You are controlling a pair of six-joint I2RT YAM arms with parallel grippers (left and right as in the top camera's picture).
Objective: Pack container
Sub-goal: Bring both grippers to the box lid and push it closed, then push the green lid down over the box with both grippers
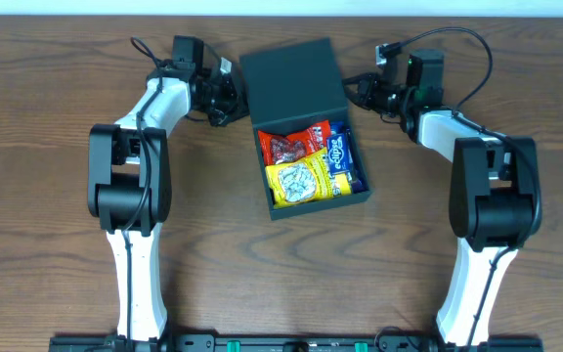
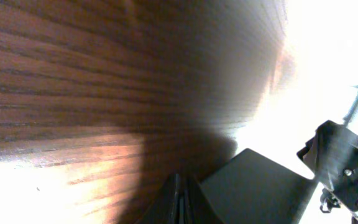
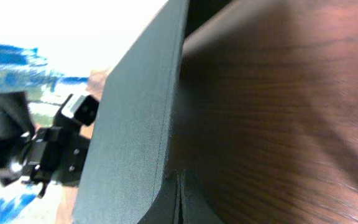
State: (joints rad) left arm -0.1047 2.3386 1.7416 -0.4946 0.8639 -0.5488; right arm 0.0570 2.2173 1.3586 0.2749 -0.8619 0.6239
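Left gripper point(image 1: 227, 98) and right gripper point(image 1: 362, 90), overhead: flanking open lid point(image 1: 291, 78) of green container point(image 1: 321, 205) mid-table point(image 1: 47, 59); red pack point(image 1: 291, 147), yellow pack point(image 1: 303, 182), blue pack point(image 1: 341, 156) inside | left wrist: jaws together, just beside lid edge, wood grain behind | right wrist: jaws together, at lid's other edge; contact unclear

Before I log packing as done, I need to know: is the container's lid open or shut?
Open: the lid is swung back behind the container, leaving snack packs visible inside from overhead.
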